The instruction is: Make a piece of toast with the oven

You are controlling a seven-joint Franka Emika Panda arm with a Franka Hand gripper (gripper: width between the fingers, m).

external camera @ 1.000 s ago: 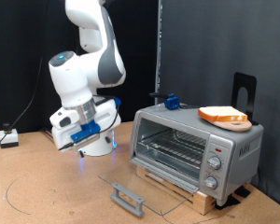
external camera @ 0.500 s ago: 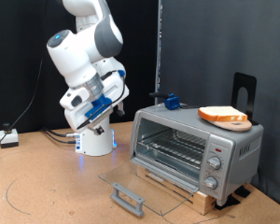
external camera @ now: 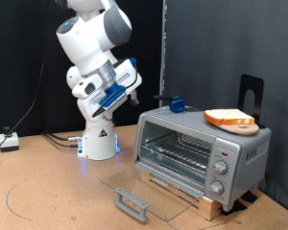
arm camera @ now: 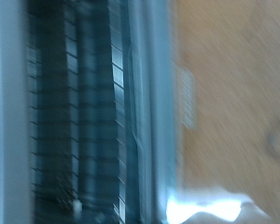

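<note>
The piece of toast (external camera: 229, 119) lies flat on a round wooden plate (external camera: 248, 130) on top of the oven (external camera: 245, 153), at the exterior view's right. The oven's glass door (external camera: 134, 185) is dropped open and lies flat, with its grey handle (external camera: 132, 203) towards the exterior view's bottom. The wire rack (external camera: 178, 150) inside is bare. My gripper (external camera: 135, 80) hangs in the air, up and to the exterior view's left of the oven, touching nothing. The wrist view is blurred and shows the rack wires (arm camera: 79, 112) and the wooden table (arm camera: 238, 93); no fingers show there.
A small blue object (external camera: 176, 103) stands on the oven's back corner. A black stand (external camera: 252, 94) rises behind the plate. The oven sits on a wooden board (external camera: 187, 196). Cables (external camera: 10, 144) lie at the exterior view's left. A dark curtain hangs behind.
My arm has lifted and swung towards the exterior view's right, bringing the gripper from low beside the base up towards the oven. The toast and the door have not moved.
</note>
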